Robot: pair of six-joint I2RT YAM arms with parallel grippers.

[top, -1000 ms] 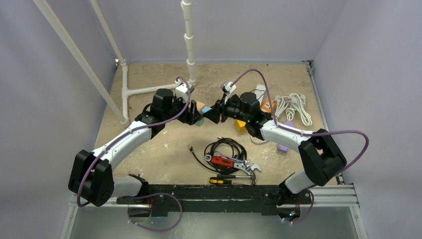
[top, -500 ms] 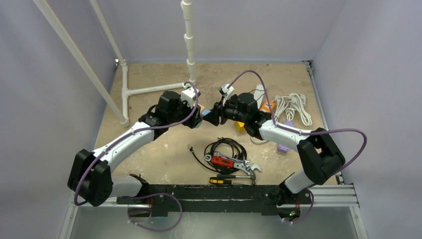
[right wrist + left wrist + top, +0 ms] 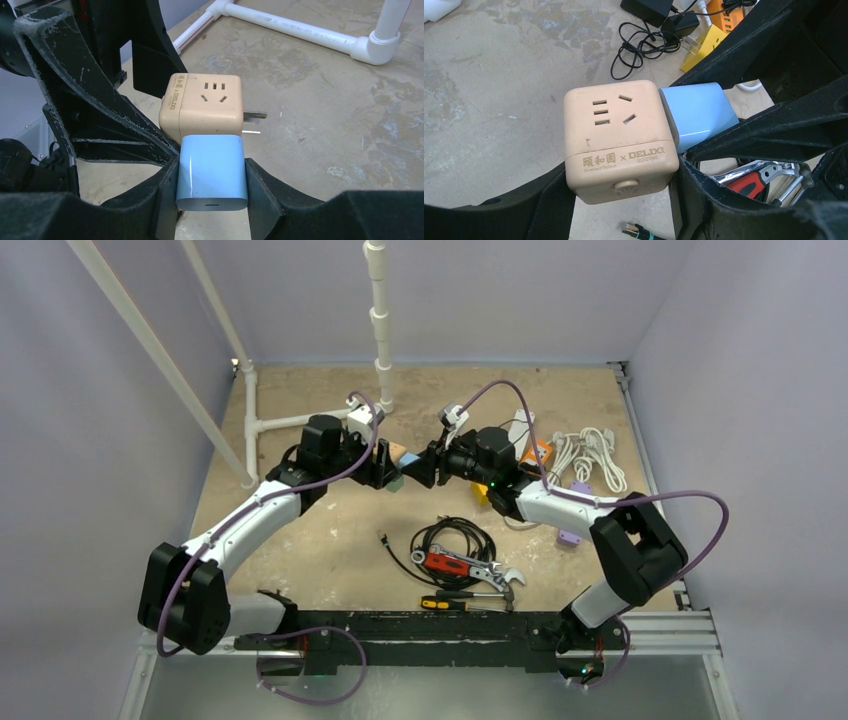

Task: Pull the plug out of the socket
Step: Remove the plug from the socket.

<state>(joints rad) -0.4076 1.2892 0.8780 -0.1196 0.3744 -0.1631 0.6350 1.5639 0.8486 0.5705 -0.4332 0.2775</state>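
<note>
A beige cube socket (image 3: 619,135) marked DELIXI is held above the table between my left gripper's (image 3: 621,190) black fingers. A light blue plug (image 3: 212,172) is seated in one side of the socket (image 3: 202,105) and sits between my right gripper's (image 3: 212,200) fingers, which press on both its sides. The socket's own metal prongs (image 3: 252,122) stick out free. In the top view the two grippers meet at mid table, left gripper (image 3: 385,475) and right gripper (image 3: 418,468), with the socket (image 3: 400,455) between them.
White PVC pipe (image 3: 300,420) runs along the back left. A coiled black cable (image 3: 450,540), a red-handled wrench (image 3: 465,565) and a screwdriver (image 3: 450,600) lie near the front. Orange and yellow adapters (image 3: 485,490) and a white power strip (image 3: 590,455) lie at right.
Both grippers with the socket and plug stayed in about the same place. The plug stays seated in the socket.
</note>
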